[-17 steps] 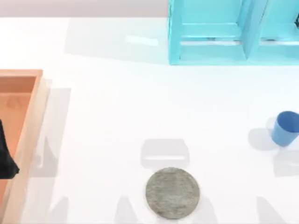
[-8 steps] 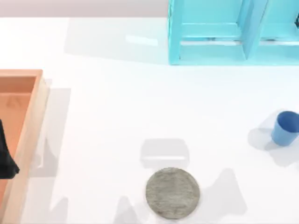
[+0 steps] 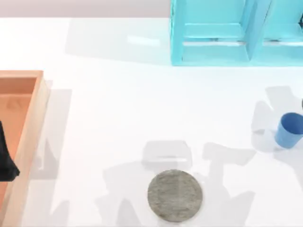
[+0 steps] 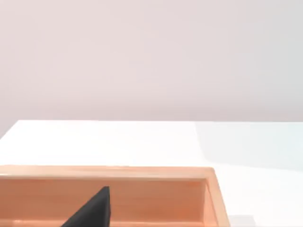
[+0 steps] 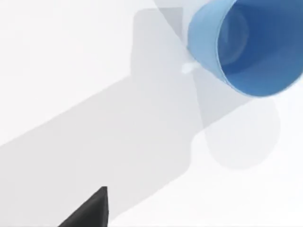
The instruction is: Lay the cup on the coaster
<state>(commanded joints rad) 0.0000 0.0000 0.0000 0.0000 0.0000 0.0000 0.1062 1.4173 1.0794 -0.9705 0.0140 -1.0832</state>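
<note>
The blue cup [image 3: 289, 130] stands upright near the table's right edge, open end up. In the right wrist view the cup [image 5: 251, 45] is seen from above, and its inside is bare. A dark part of my right gripper [image 5: 90, 212] shows in that view, apart from the cup. The mottled grey coaster [image 3: 174, 195] lies flat at the front middle of the table, with nothing on it. My left gripper [image 3: 5, 158] is parked at the far left over the wooden tray.
An orange wooden tray [image 3: 29, 137] runs along the left edge; its rim [image 4: 109, 172] appears in the left wrist view. A turquoise shelf unit [image 3: 213, 47] stands at the back right. White tabletop lies between coaster and cup.
Arm shadows have spread over the table's front middle and beside the cup, moving towards the left and back. Cup, coaster and left gripper have stayed where they were.
</note>
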